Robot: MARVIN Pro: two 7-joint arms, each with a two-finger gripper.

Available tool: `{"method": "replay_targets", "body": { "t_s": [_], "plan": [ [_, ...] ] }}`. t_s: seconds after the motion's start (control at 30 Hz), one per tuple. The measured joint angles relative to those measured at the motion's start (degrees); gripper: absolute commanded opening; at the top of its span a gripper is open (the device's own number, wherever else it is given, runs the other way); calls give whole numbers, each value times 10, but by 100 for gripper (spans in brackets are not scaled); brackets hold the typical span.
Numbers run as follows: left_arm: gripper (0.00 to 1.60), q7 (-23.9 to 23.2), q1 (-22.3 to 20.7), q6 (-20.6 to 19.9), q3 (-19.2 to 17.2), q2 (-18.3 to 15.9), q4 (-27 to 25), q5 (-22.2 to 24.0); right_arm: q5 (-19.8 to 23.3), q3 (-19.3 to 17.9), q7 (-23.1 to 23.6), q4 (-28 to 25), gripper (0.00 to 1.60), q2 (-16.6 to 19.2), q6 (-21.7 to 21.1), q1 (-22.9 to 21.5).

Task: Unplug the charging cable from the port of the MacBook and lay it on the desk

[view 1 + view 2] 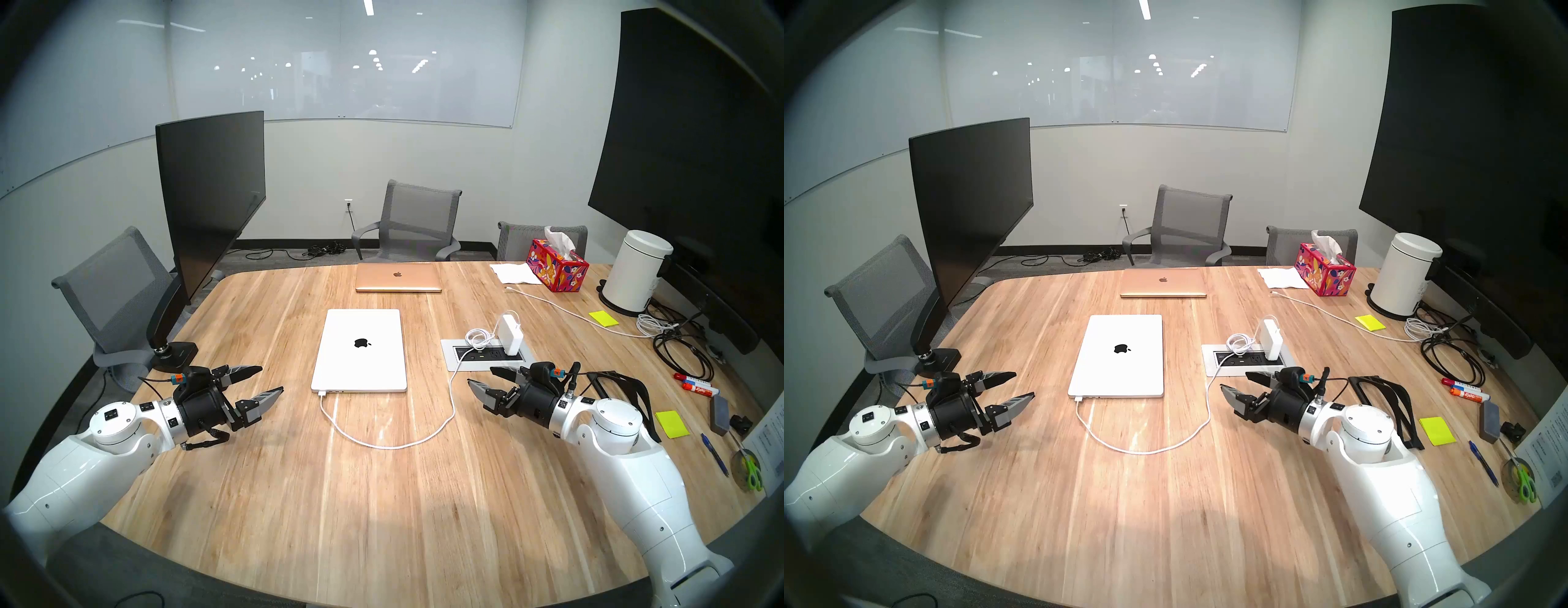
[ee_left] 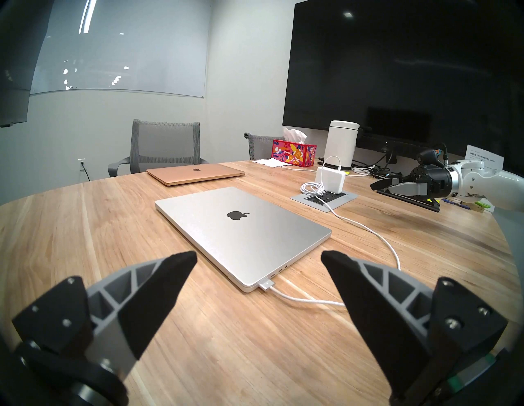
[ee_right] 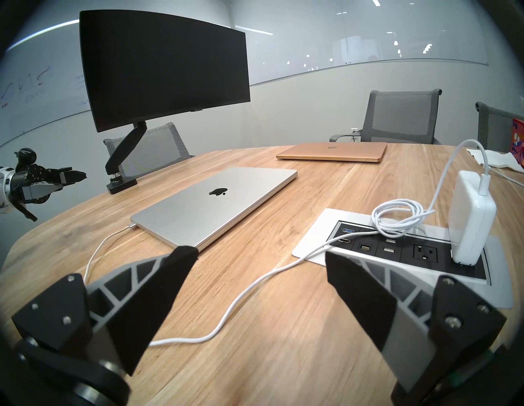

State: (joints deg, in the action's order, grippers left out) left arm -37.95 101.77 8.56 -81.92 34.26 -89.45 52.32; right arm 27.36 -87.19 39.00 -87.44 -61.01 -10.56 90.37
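Observation:
The closed silver-white MacBook (image 1: pixel 360 350) (image 2: pixel 241 226) (image 3: pixel 215 201) lies in the middle of the wood-grain desk (image 1: pixel 297 488). The white charging cable (image 1: pixel 399 445) (image 2: pixel 306 300) (image 3: pixel 235 306) is plugged into the near left corner of the MacBook by its flat connector (image 1: pixel 321 392) (image 2: pixel 266 284). It loops over the desk to the white power brick (image 1: pixel 509 333) (image 3: pixel 470 215) in the outlet panel (image 1: pixel 449 361). My left gripper (image 1: pixel 271 380) is open and empty, left of the MacBook. My right gripper (image 1: pixel 479 377) is open and empty, right of the cable loop.
A gold laptop (image 1: pixel 398 277) lies behind the MacBook. A black monitor on an arm (image 1: pixel 208 204) stands at the far left. At the right are a tissue box (image 1: pixel 556 265), a white canister (image 1: pixel 634 271), another white cable (image 1: pixel 564 312), black cables, sticky notes, markers and pens.

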Motion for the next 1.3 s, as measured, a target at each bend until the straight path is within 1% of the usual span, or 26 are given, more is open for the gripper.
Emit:
{"method": "replay_targets", "body": {
  "t_s": [1.03,1.3],
  "plan": [
    [160,0,0,0,1,-1,0,0,0,0,0,0,160,0,0,1],
    [160,0,0,0,1,-1,0,0,-1,0,-12,-19,160,-1,-5,13]
  ]
}}
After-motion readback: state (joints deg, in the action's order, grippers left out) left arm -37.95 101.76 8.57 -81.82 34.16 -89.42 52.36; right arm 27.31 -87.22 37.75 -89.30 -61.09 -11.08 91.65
